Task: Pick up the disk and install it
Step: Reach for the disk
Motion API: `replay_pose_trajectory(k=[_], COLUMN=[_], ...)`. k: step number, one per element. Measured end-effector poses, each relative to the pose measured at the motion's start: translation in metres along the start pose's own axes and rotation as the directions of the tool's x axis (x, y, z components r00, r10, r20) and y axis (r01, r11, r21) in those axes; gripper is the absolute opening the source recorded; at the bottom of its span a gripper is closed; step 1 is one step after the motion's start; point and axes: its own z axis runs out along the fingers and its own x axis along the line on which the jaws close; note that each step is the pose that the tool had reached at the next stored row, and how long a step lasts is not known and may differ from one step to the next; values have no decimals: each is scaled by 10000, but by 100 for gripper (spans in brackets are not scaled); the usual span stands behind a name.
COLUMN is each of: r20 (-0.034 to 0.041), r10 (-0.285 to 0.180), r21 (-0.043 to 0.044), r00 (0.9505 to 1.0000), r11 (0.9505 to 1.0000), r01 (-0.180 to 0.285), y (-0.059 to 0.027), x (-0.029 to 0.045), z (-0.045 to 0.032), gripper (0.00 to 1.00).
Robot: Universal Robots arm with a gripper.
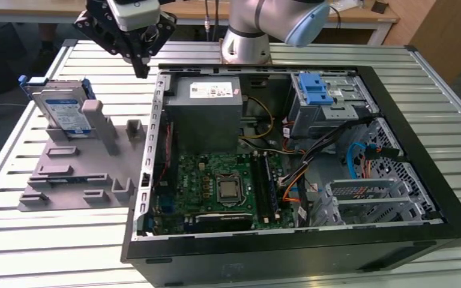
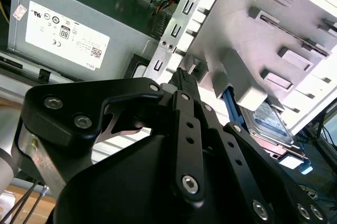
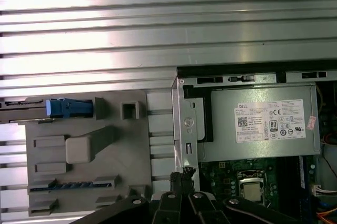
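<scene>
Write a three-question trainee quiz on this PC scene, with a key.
1. True or false: the disk already sits inside the computer case.
2. Choose one. The gripper is:
A) shut on the disk
B) up beside the case's wall, holding nothing
C) down inside the drive bay
3. Fill in: the disk stands on edge in the grey ____, outside the case at the exterior view's left.

Key:
1. False.
2. B.
3. holder plate.
</scene>
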Motion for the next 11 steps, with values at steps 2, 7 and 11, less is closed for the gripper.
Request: replay_pose_trajectory(k=[2, 7, 11], r20=[0, 0, 0], r10=[0, -1, 0], r21=[0, 0, 1], r00=[10000, 10000, 10000], r11=[10000, 10000, 10000], r01=[0, 1, 0], y=[0, -1, -2], x=[12, 43, 67], z=[0, -1, -1], gripper=[11, 11, 11])
